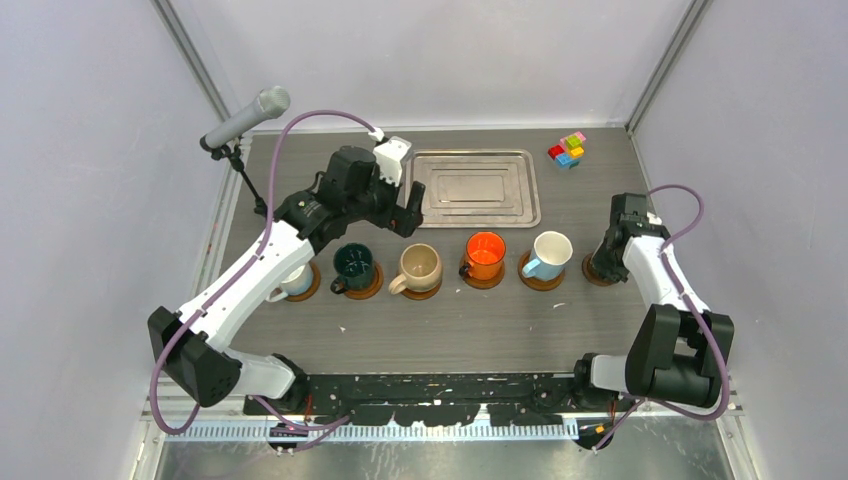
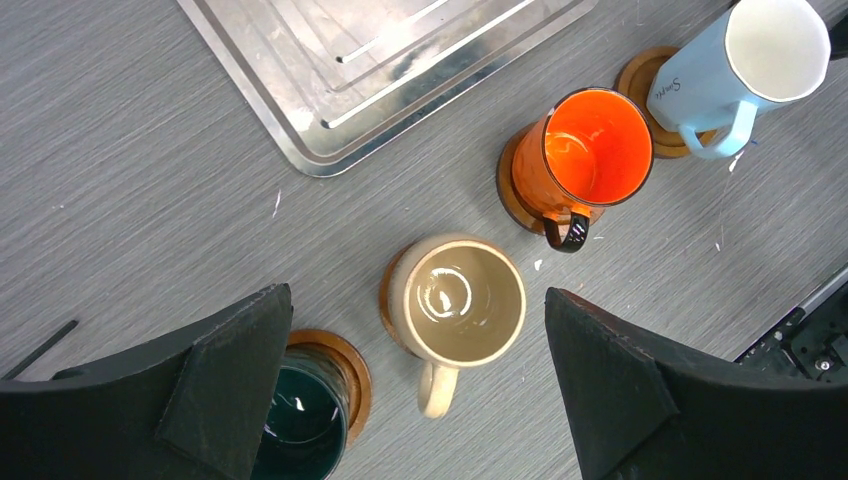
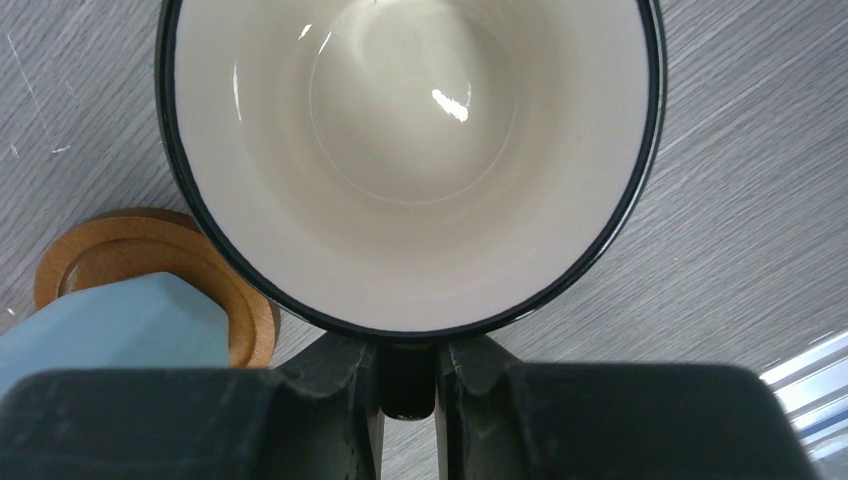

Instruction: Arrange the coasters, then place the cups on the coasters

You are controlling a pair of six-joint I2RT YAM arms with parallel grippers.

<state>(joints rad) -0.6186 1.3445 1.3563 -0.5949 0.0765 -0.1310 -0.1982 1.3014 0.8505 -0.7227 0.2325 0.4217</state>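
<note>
Cream cup point(image 3: 410, 150), dark-rimmed, is held upright just ahead of the right gripper point(image 3: 407, 385), which clamps its handle, presumably for setting on the end coaster point(image 1: 592, 274). Left gripper point(image 2: 416, 291) splayed, empty, above beige cup point(image 2: 457, 298).

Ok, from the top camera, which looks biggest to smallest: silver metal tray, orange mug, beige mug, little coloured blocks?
1. Rectangular silver metal tray
2. Orange ceramic mug and beige ceramic mug, too alike to rank
3. The cluster of small coloured blocks

Nearer than the tray point(image 1: 476, 187), 5 cups point(image 1: 418, 266) on coasters point(image 1: 372, 289) form a close row with narrow gaps. Nearer again, open table point(image 1: 450, 335). A microphone point(image 1: 245, 118) stands left of the tray, blocks point(image 1: 567, 150) right.
</note>
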